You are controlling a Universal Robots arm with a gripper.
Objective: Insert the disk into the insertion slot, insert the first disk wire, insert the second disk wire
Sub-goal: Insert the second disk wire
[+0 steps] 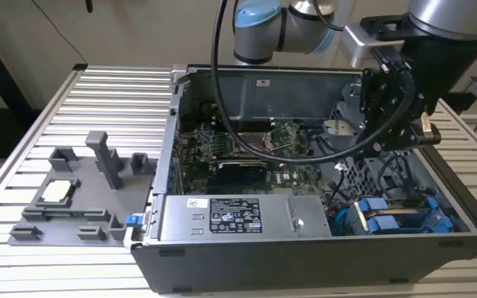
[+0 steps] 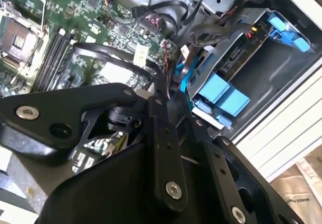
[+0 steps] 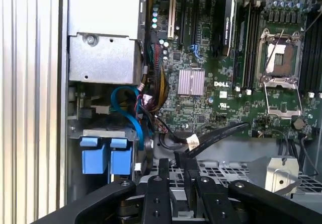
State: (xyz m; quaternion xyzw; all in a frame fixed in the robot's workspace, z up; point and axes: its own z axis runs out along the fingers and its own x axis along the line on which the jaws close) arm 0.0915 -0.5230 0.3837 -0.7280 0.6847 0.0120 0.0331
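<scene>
gripper above drive bay, part open over black wire

ur arm over open pc case point(image 1: 305, 264) on slatted table point(image 1: 106, 87). gripper point(image 1: 394, 133) hangs above the case interior, exterior view's right. in first wrist view its fingers point(image 3: 163, 176) look part open above a black wire point(image 3: 221, 133) w/ white tag; wire leads across motherboard point(image 3: 201, 98). disk point(image 1: 400, 217) sits in the bay at case corner, just beside psu box point(image 1: 230, 217), apart from gripper. blue carrier tabs point(image 3: 103, 156) show side by side. blue cable point(image 3: 132, 116) loops near tabs. grey fixture tray point(image 1: 72, 198) lies outside case, exterior view's left.
</scene>
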